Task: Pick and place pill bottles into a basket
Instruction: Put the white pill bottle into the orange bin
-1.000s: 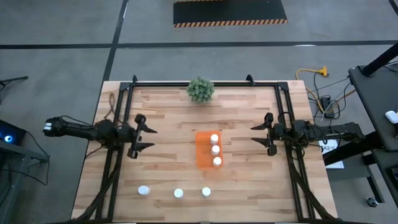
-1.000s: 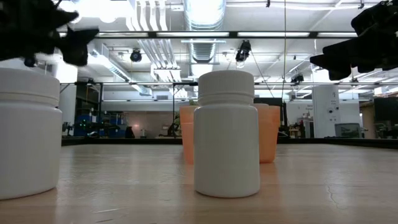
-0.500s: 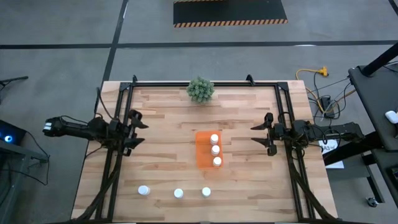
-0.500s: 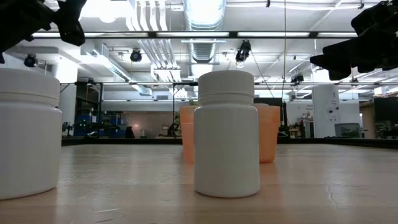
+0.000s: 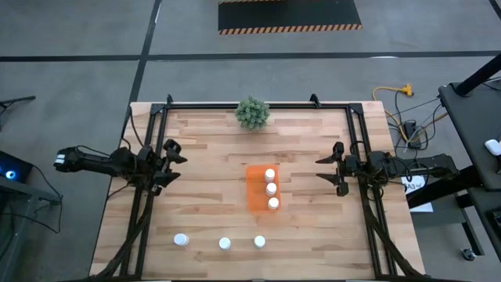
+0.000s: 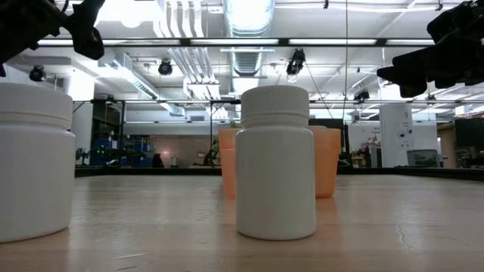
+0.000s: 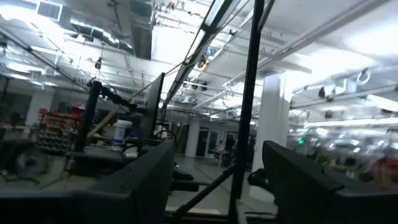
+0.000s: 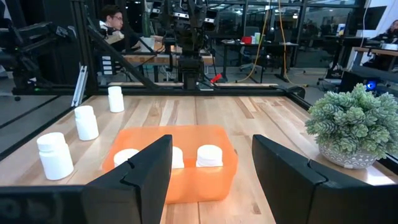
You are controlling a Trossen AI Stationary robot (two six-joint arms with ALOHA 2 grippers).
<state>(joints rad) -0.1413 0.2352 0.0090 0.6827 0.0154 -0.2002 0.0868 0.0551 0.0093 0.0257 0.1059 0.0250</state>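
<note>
Orange translucent basket [image 5: 262, 188] sits mid-bench holding three pill bottles [image 5: 271, 189] in one row; three more bottles [image 5: 225, 244] stand near the front edge. The left end effector [image 5: 170, 164] and right end effector [image 5: 334, 168] hover at opposite sides, fingers spread, empty.

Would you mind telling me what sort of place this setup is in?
Probably an industrial robotics lab: exposed ceiling ducts, a hazard-striped floor mat, and a person at cluttered workbenches behind the table.
</note>
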